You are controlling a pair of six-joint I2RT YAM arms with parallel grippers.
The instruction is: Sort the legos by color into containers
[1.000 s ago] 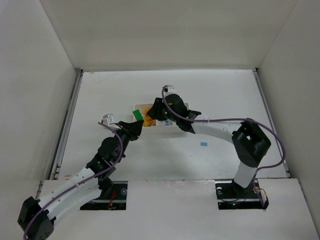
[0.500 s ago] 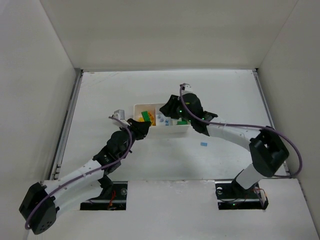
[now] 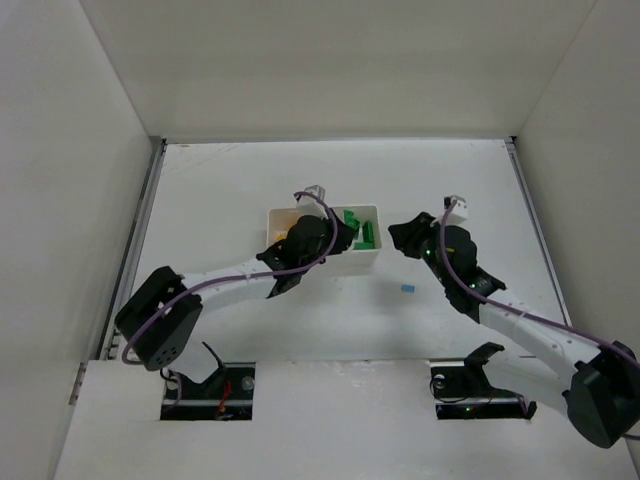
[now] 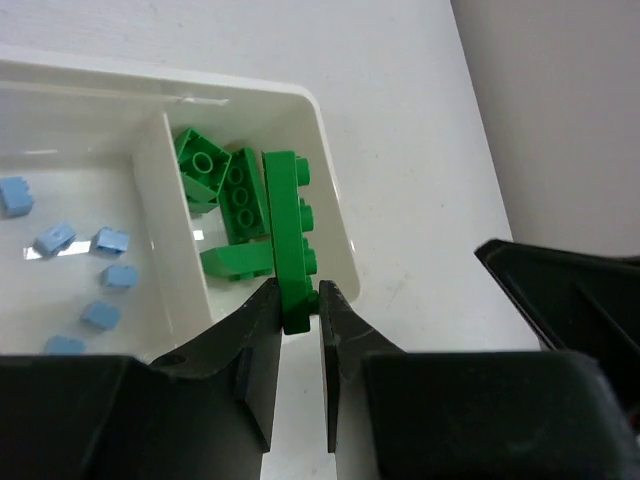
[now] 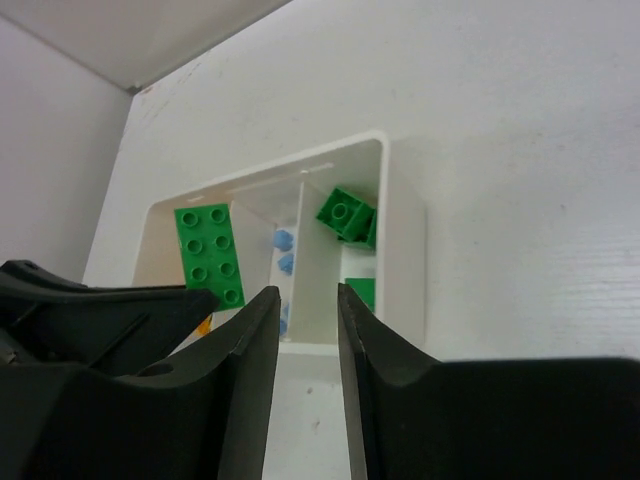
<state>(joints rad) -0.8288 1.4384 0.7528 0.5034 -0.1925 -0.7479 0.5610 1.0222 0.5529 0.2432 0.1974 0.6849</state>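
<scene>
Three compartments make up the white tray (image 3: 376, 250) seen from above, toward 12 o'clock on the bench (image 3: 220, 200). Yellow legos (image 3: 283, 230) sit at its 9 o'clock end and green legos (image 3: 358, 228) at its 3 o'clock end. The middle is hidden under my left hand (image 3: 338, 237), and from here I cannot tell what that hand carries. My right hand (image 3: 398, 232) hangs just off the tray's 3 o'clock side. Only this view shows one loose blue lego (image 3: 407, 289) on the bench, at about 4 o'clock from the tray and well apart from it. My left wrist camera settles the grip: the jaws are clamped on the near end of a long green brick (image 4: 288, 235), held on edge over the 3 o'clock compartment; whether it touches the greens below I cannot tell. Small blue legos (image 4: 100, 270) lie in the middle compartment. I judge the step to be dropping this green in with its own colour, which calls for parting the jaws and lifting clear of the rim. My right wrist camera shows that brick's studded face and my right hand's jaws apart with nothing between them, so I judge that hand free for the loose blue one.
</scene>
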